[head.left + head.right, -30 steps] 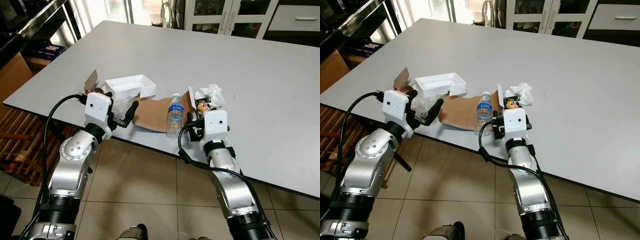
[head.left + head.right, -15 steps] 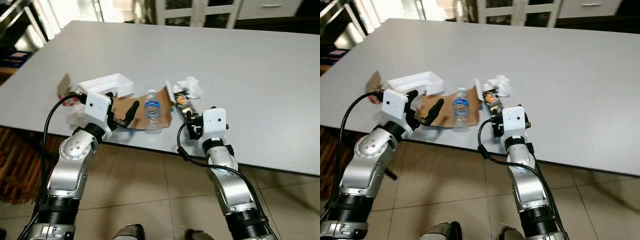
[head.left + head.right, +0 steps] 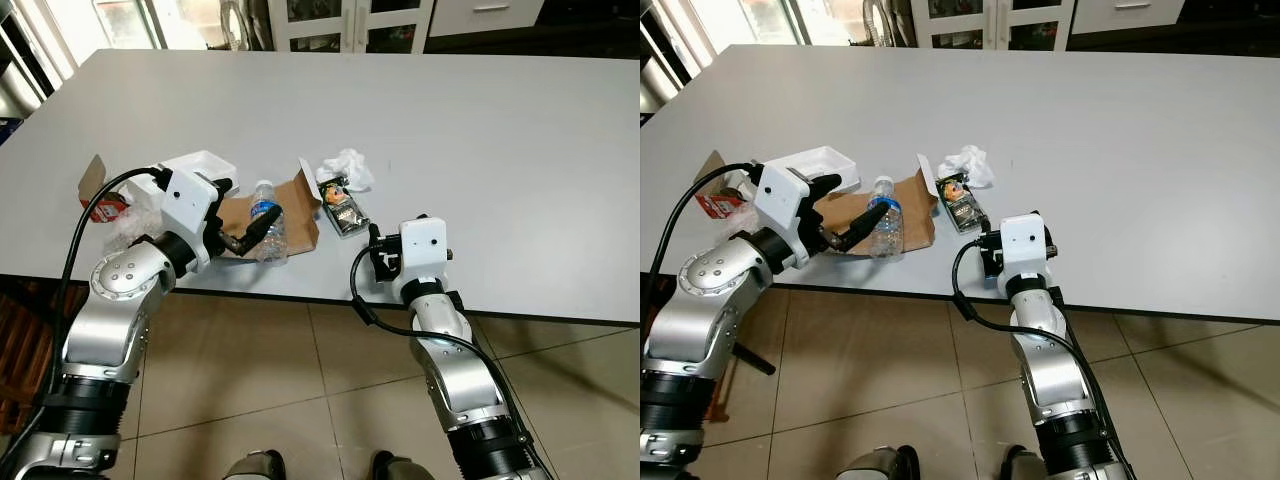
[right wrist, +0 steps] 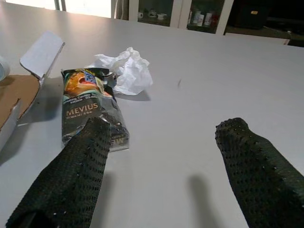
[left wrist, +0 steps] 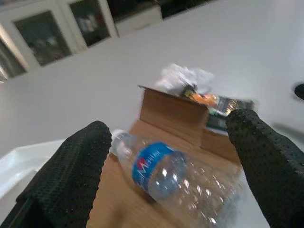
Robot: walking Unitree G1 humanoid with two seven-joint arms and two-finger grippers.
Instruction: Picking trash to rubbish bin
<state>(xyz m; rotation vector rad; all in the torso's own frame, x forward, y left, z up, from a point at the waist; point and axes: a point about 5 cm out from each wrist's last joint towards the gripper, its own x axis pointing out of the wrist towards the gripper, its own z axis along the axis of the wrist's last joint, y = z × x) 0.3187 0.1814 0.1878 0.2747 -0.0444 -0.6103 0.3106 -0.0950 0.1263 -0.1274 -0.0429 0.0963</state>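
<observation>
2 grippers were seen with jaws spread wide and empty. The left gripper (image 5: 171, 166) framed the bottle (image 3: 266, 220), left of centre on the cardboard (image 3: 300, 205); it could be toppled or rolled off the table (image 3: 520, 130) edge. The right gripper (image 4: 164, 161) faced the packet (image 4: 90, 107).

Left gripper (image 5: 173, 156) spread wide, fingers (image 5: 71, 175) either side of a plastic bottle (image 5: 175, 178) lying on brown cardboard (image 5: 173, 114), crumpled tissue (image 5: 183, 76) beyond on the grey table (image 5: 95, 76).
</observation>
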